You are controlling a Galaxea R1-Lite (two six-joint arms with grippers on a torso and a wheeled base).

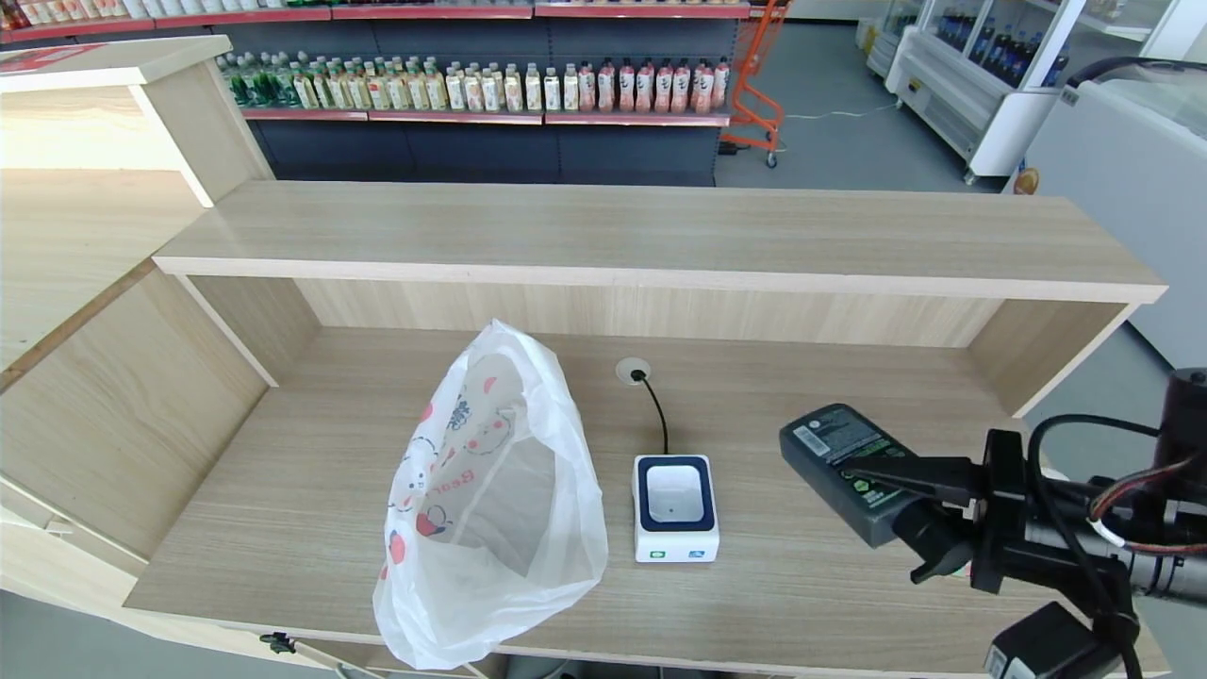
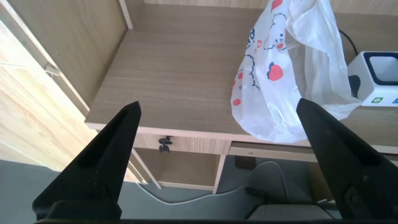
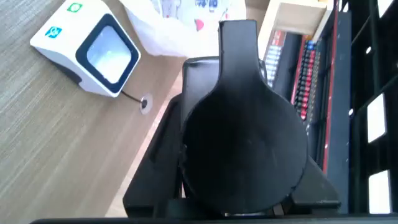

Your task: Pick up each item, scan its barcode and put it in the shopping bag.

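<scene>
Scanning looks still ahead: right gripper (image 1: 886, 500) clamps a dark labelled pack (image 1: 830, 441) in the air beside the barcode scanner (image 1: 674, 507). Shopping bag (image 1: 490, 509) seems empty; left gripper (image 2: 219, 107) gapes wide, holding nothing.

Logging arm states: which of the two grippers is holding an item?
The right gripper, shut on a dark flat package held to the right of the scanner; the left gripper is open and empty.

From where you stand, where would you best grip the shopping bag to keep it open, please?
Probably the raised top rim of the shopping bag, coming from the robot's left with the open left gripper; the mouth gapes toward the scanner.
</scene>
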